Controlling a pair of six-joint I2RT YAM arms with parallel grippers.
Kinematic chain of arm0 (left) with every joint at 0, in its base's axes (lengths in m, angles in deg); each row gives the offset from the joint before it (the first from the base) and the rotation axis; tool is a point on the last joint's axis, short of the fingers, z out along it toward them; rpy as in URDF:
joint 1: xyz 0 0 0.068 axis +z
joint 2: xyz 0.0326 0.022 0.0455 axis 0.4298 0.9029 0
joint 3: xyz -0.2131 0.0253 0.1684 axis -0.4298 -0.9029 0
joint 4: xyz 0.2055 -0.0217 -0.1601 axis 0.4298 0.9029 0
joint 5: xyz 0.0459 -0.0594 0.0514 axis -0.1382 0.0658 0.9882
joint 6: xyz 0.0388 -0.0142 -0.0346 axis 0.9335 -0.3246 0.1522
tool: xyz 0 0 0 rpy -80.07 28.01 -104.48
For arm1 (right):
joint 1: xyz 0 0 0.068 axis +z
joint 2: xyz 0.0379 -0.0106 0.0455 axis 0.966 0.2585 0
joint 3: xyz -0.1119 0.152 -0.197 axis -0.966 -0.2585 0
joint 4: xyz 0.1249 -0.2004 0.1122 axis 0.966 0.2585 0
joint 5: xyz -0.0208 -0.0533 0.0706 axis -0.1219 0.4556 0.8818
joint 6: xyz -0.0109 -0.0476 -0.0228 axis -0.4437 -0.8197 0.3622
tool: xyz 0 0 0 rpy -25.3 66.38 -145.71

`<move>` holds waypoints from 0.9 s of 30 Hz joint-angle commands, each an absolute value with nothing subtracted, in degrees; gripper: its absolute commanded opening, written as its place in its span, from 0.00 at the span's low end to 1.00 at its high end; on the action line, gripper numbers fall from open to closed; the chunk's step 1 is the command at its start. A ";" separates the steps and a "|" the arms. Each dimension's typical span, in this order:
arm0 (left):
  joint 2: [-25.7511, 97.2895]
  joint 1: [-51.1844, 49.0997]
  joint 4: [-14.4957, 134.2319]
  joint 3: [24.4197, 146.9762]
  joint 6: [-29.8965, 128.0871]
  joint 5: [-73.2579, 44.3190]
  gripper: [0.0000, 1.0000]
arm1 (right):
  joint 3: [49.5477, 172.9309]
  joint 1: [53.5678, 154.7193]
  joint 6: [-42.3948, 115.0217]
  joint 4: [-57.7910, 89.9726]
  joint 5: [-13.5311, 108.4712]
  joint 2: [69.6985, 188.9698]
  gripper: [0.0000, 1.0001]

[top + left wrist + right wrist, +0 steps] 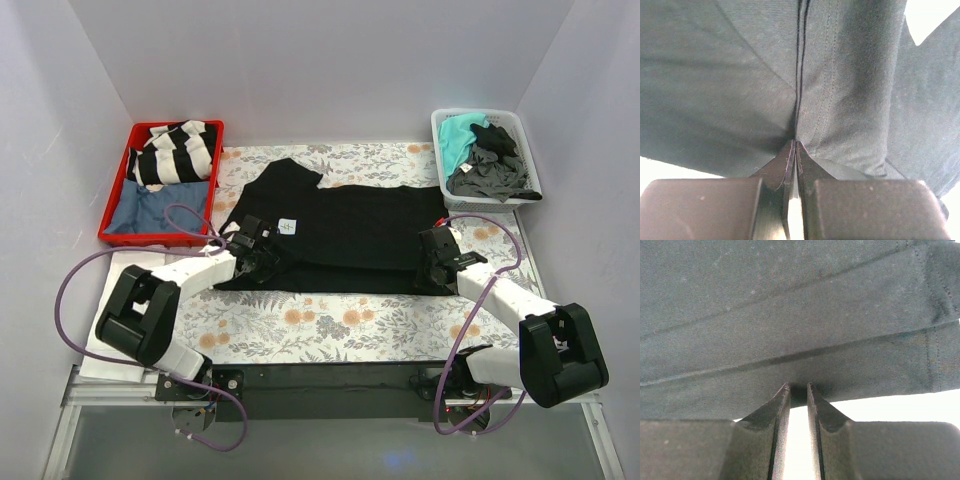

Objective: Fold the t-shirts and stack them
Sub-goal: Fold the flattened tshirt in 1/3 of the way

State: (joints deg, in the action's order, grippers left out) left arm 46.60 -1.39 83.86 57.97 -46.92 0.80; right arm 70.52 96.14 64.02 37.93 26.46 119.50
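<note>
A plain black t-shirt (340, 225) lies spread across the floral table cover, its near part doubled over in a long fold. My left gripper (262, 250) sits at the shirt's left end. In the left wrist view its fingertips (795, 142) are pinched together on the black cloth (740, 75), which puckers at the tips. My right gripper (437, 262) is at the shirt's right end. Its jaws (797, 386) stand a narrow gap apart with the folded black edge (790, 315) between them. A teal t-shirt (460, 135) and a dark grey one (490, 175) lie in the basket.
A white basket (528, 160) stands at the back right. A red tray (112, 215) at the back left holds a black-and-white striped cloth (175, 150) and a blue cloth (150, 208). The floral cover (330, 320) spans the table. White sheets (105, 330) lie near the left arm.
</note>
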 commanded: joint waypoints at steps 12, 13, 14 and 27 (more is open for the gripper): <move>40.26 -3.02 87.38 60.99 -47.34 6.54 0.00 | 70.67 96.46 64.66 36.85 25.94 118.30 0.25; 40.08 -3.11 86.76 61.16 -47.08 6.97 0.00 | 70.67 96.46 64.66 36.85 25.94 118.13 0.25; 40.17 -3.19 85.45 61.34 -46.38 7.24 0.00 | 70.76 96.46 64.66 36.85 25.94 117.78 0.25; 52.46 -5.04 72.96 68.28 -34.08 11.71 0.00 | 71.99 96.46 64.22 37.47 23.22 116.72 0.27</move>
State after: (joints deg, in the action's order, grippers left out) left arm 48.87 -4.17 76.06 65.93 -38.89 8.14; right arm 70.52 96.14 64.00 37.98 24.96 117.46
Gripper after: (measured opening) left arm 0.007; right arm 0.263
